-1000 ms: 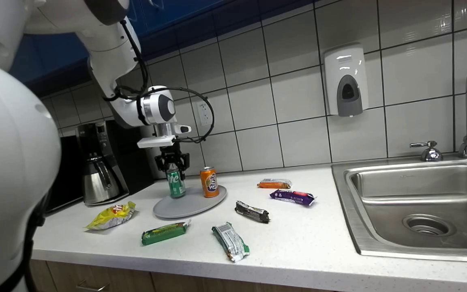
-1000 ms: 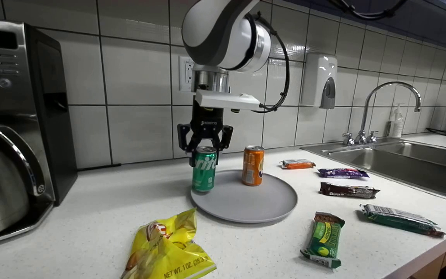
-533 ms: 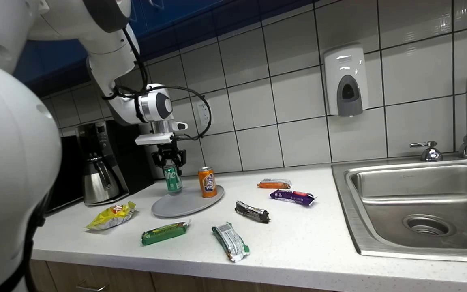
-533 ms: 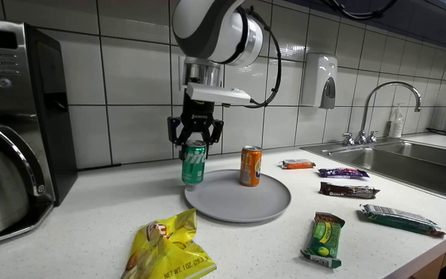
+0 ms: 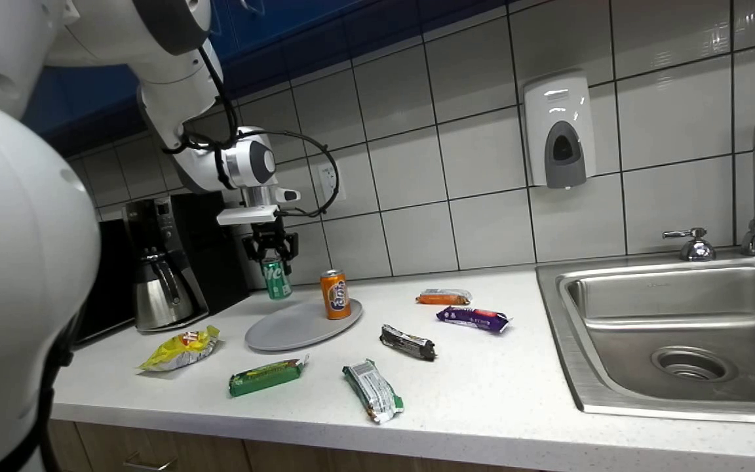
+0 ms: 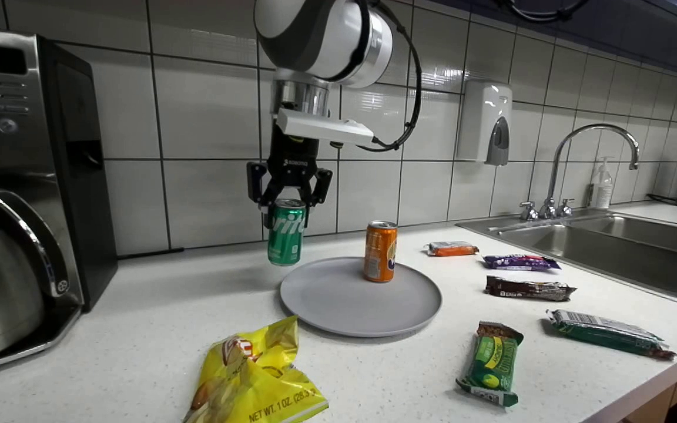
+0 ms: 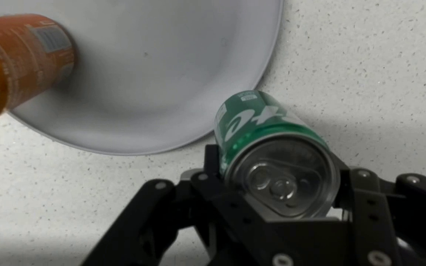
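A second ago the Sprite can was down at the edge of the gray plate; now it hangs raised and nearly upright close to the plate's rim, on the side toward the coffee maker, though I cannot tell whether its base is over the rim or just outside it. The plate, with the Fanta can upright on it, has shifted slightly that same way. The pincer is closed as far as the Sprite can's width allows, its fingers gripping opposite sides near the top. The plate rests on a white speckled bench. Near the plate lie a yellow chip bag and a green granola bar; on the plate's sink side are a green-and-silver bar, a brown bar, a purple bar and an orange bar. Well apart from the plate, past these bars, is the steel sink; behind the plate rises a tiled wall bearing a soap dispenser
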Controlling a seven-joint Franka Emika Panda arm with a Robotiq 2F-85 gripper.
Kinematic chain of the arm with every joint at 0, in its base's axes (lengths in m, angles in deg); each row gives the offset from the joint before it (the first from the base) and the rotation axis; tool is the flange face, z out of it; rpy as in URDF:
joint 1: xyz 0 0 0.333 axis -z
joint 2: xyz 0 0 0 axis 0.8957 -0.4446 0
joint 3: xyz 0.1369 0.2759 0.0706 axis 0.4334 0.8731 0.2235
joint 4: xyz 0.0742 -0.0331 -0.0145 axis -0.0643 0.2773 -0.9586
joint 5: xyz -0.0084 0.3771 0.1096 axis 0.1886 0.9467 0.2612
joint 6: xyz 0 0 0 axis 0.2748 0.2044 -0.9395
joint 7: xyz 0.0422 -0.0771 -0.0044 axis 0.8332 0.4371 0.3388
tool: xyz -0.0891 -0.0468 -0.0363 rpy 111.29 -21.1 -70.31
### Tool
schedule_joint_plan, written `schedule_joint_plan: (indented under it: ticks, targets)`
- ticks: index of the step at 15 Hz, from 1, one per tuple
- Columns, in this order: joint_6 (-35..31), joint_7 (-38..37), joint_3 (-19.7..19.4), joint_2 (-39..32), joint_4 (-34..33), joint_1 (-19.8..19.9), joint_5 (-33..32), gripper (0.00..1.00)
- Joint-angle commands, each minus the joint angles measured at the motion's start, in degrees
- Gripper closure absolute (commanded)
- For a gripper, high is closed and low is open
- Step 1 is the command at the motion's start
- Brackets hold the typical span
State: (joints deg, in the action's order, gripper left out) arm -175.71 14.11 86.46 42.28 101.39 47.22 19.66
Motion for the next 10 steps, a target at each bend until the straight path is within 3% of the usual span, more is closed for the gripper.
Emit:
schedule_joint_plan:
  ticks: [1, 10]
  targets:
    - [3.0, 1.8, 0.6, -2.3, -4.9, -0.1, 0.1, 0.62]
    - [5.2, 2.7, 1.2, -7.1, -11.1, -2.2, -0.1, 0.62]
